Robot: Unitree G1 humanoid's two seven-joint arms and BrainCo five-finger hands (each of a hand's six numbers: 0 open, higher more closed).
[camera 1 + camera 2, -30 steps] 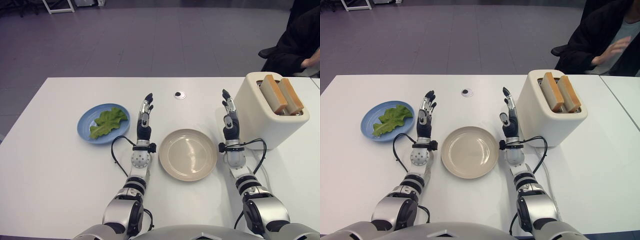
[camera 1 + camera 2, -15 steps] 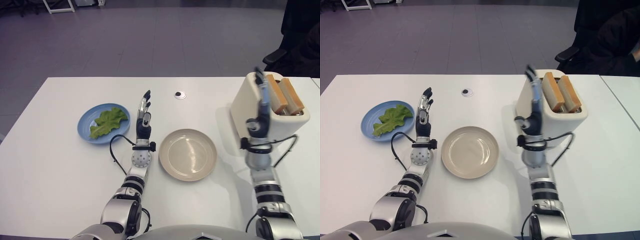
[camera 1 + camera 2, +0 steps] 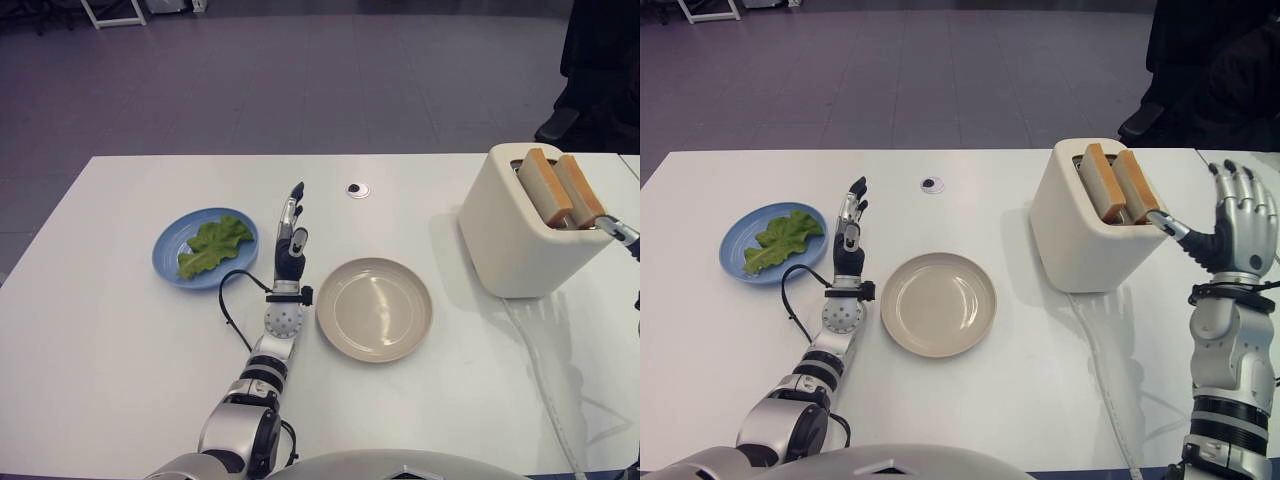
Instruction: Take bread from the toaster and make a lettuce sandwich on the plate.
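A cream toaster [image 3: 1080,225] stands at the table's right with two bread slices [image 3: 1118,184] upright in its slots. My right hand [image 3: 1238,220] is raised to the toaster's right, fingers spread and open, thumb tip near the right slice. An empty beige plate [image 3: 938,303] lies at centre. A lettuce leaf [image 3: 780,239] rests on a blue plate [image 3: 733,248] at the left. My left hand [image 3: 848,240] stands upright and open between the two plates, holding nothing.
A small black-and-white round object [image 3: 931,184] lies on the white table [image 3: 980,400] behind the beige plate. A cable [image 3: 1100,350] runs from the toaster toward the front edge. The table's right edge is close beside my right hand.
My right hand has swung from the left of the toaster, across its front, to its right side and risen. My left hand stays where it was.
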